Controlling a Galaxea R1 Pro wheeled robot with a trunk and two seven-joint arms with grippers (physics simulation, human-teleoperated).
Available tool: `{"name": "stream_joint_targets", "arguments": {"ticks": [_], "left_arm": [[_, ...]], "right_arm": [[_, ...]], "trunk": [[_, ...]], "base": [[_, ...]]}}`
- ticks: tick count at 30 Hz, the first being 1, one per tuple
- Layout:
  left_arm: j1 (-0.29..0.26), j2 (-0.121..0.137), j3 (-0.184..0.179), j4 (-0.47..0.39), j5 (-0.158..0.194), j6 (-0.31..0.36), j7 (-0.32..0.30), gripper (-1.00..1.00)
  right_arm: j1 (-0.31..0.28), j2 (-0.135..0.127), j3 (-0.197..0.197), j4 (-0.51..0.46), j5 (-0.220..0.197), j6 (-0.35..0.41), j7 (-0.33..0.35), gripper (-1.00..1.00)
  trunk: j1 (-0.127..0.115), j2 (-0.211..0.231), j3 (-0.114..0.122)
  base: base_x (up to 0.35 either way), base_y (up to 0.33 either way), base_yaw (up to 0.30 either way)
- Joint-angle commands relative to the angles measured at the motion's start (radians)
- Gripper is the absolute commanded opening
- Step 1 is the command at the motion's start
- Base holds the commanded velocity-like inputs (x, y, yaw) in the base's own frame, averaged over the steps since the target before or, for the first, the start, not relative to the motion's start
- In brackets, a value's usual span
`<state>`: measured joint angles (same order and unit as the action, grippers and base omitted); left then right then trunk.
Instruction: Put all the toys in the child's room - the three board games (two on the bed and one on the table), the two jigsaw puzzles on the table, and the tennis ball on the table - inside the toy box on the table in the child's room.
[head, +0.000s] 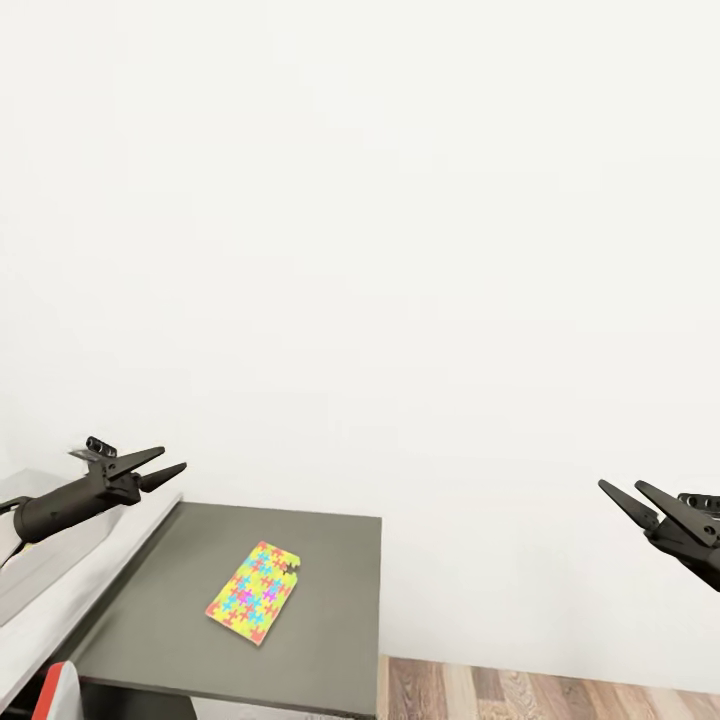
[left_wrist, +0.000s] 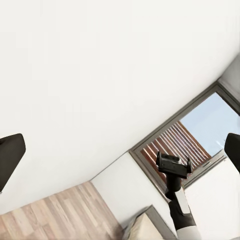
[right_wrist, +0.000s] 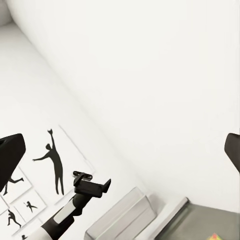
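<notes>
One jigsaw puzzle (head: 254, 592) lies on a dark-grey cabinet (head: 330, 600) between the left gripper (head: 160, 467) and right gripper (head: 628, 496), both open and empty.

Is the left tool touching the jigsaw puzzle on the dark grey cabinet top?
Apart. The head view shows the left tool held up in front of the white wall, empty, with bare cabinet top between it and the jigsaw puzzle lying flat below.

Puzzle (head: 254, 593) lay flat on the cabinet top (head: 330, 640), at 7 o'clock in the head view. Table (head: 60, 600) adjoined the cabinet at 9 o'clock. Wall (head: 400, 250) stood behind both; floor (head: 550, 695) showed at 5 o'clock.
</notes>
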<state>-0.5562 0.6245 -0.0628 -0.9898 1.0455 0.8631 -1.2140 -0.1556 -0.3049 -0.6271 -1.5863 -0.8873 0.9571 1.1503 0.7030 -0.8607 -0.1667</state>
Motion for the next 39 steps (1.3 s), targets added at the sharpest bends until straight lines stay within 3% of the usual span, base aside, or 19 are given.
{"name": "stream_joint_targets", "arguments": {"ticks": [1, 9, 39], "left_arm": [[-0.001, 0.001, -0.003, 0.0, 0.007, 0.007, -0.001, 1.0], [-0.001, 0.001, -0.003, 0.0, 0.007, 0.007, -0.001, 1.0], [-0.001, -0.003, -0.003, 0.0, 0.007, 0.007, -0.001, 1.0]], "right_arm": [[-0.001, 0.0, 0.0, 0.0, -0.001, 0.005, 0.002, 1.0], [-0.001, 0.001, 0.0, 0.0, -0.001, 0.005, -0.002, 1.0], [-0.001, 0.001, 0.005, 0.001, -0.001, 0.001, -0.019, 1.0]], "trunk": [[0.0, -0.001, -0.003], [0.0, -0.001, -0.008], [0.0, -0.001, -0.008]], "base": [[-0.091, 0.0, -0.23], [-0.028, 0.0, -0.127], [-0.001, 0.0, -0.003]]}}
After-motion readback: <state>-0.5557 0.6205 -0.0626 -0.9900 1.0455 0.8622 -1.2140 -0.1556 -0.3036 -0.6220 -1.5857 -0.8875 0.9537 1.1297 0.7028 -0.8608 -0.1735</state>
